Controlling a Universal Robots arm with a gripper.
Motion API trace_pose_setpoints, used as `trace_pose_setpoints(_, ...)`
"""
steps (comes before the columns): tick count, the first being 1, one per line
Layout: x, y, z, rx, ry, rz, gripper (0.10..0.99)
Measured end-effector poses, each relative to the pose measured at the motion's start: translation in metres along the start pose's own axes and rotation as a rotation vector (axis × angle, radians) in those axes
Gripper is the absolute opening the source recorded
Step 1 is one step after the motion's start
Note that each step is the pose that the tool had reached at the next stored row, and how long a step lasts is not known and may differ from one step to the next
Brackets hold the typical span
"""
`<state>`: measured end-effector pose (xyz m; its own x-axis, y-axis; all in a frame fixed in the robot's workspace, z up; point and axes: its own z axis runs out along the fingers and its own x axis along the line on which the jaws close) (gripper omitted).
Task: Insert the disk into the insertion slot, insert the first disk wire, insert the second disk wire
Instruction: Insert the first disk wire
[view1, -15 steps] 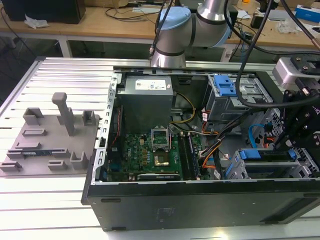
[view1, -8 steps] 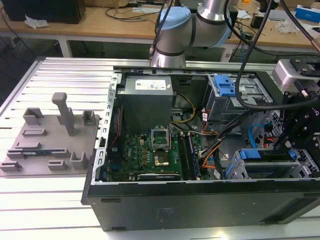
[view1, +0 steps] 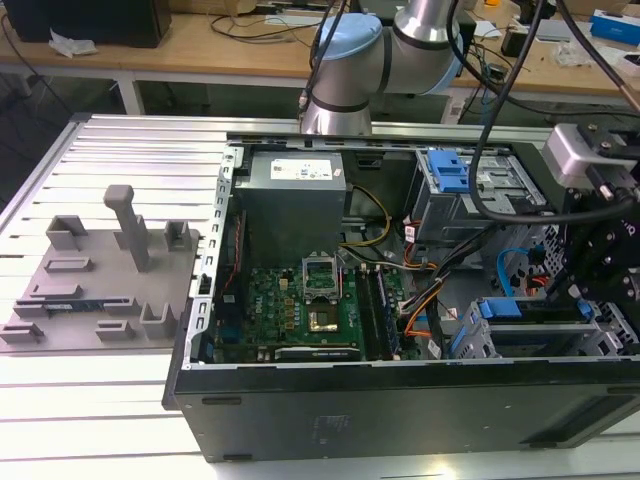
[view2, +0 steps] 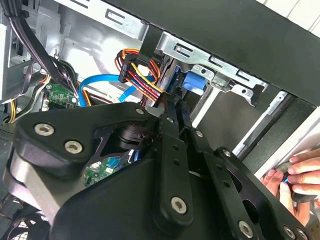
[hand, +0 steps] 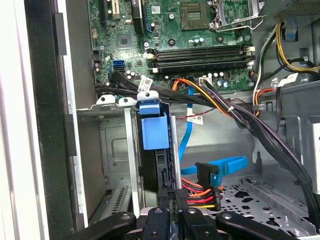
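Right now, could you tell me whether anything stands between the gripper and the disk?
Nothing visible does. In the first wrist view the gripper sits close to the exposed edge of the disk, seated in the insertion slot. The coloured wires and the blue cable lie beside that gap, not across it.

Black tool (view1: 588, 285) over the blue-framed disk (view1: 500, 308) in the insertion slot (view1: 470, 345), exterior view's right.

The disk (view1: 530, 312) seems seated in the insertion slot (view1: 470, 345), at the exterior view's right of the case (view1: 400, 405). A tray (view1: 90, 300) is laid beside the case, opposite.
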<state>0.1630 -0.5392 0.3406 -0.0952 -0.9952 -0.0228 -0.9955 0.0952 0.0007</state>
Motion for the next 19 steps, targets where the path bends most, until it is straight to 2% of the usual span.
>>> trace_pose_setpoints(4, 0.0005, 0.0, 0.0011, 0.0, -0.0001, 0.0, 0.176)
trace_pose_setpoints(5, 0.0005, 0.0, 0.0007, 0.0, -0.0003, 0.0, 0.235)
trace_pose_setpoints(6, 0.0003, 0.0, -0.0057, 0.0, -0.0001, 0.0, 0.302)
trace_pose_setpoints(12, -0.0002, 0.0, -0.0263, 0.0, 0.0, 0.0, 0.302)
trace_pose_setpoints(19, -0.0005, 0.0001, -0.0285, 0.0, -0.0001, 0.0, 0.302)
